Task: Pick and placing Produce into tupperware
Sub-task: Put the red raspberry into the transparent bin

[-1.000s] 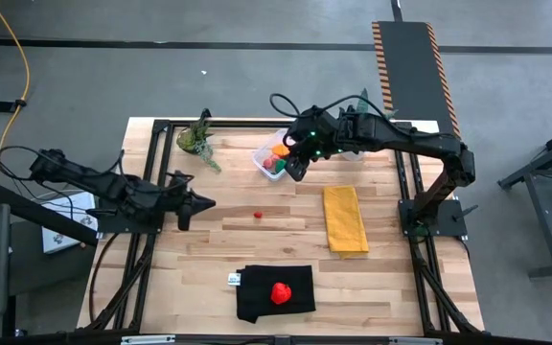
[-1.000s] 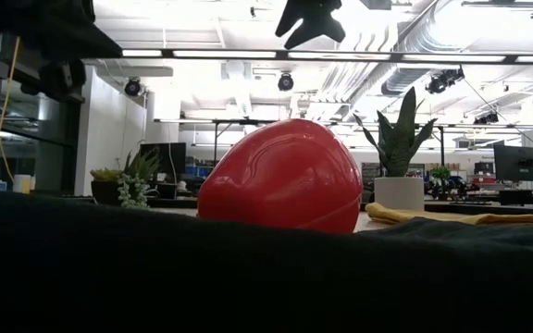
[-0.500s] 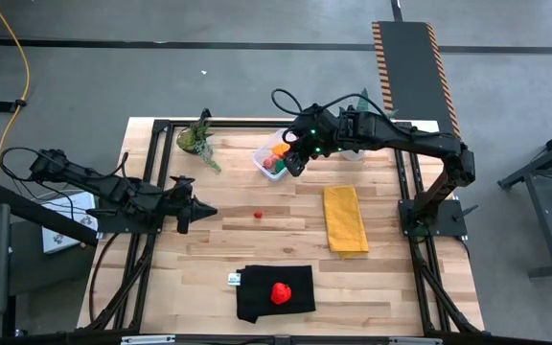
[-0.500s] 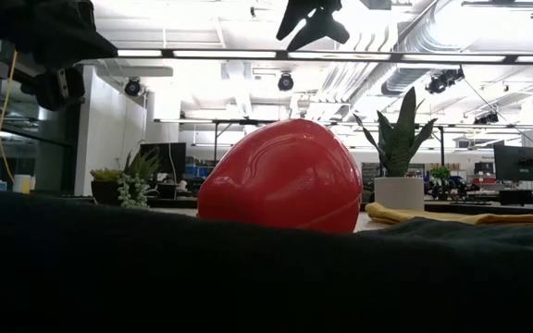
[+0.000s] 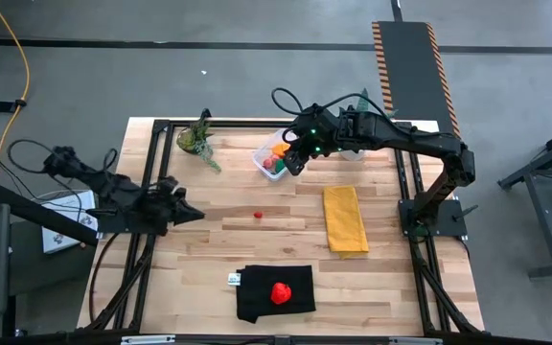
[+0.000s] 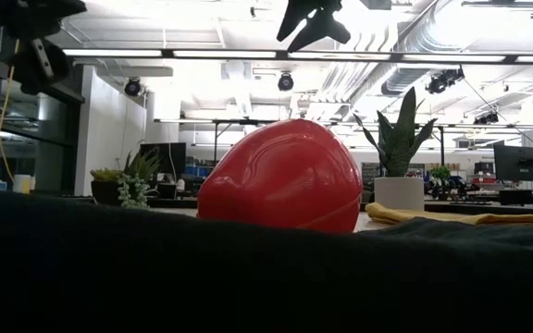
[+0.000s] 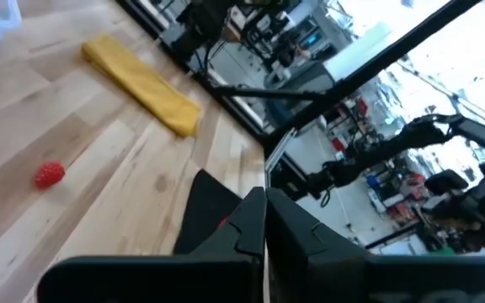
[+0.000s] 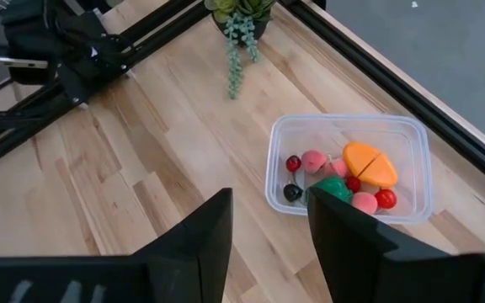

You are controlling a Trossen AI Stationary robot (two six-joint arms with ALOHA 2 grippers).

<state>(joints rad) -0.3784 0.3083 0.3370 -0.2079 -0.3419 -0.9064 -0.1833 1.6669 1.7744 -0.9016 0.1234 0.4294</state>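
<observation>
- High view: right claw [image 5: 296,165] is hovering at the tub [image 5: 272,158]; a berry [image 5: 257,216] is lying loose mid-desk
- Left wrist: left claw [image 7: 265,220], fingers together, is pointing past that berry [image 7: 50,174]
- Right wrist: right claw [image 8: 269,220] is hanging apart, empty, over the filled tub [image 8: 348,177]; next, likely fetching the berry

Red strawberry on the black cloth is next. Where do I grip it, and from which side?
Come straight down from above and close across the middle of the strawberry. It lies alone on the black cloth, rounded and bulging at mid-height in the low view, so the sides are free.
</observation>
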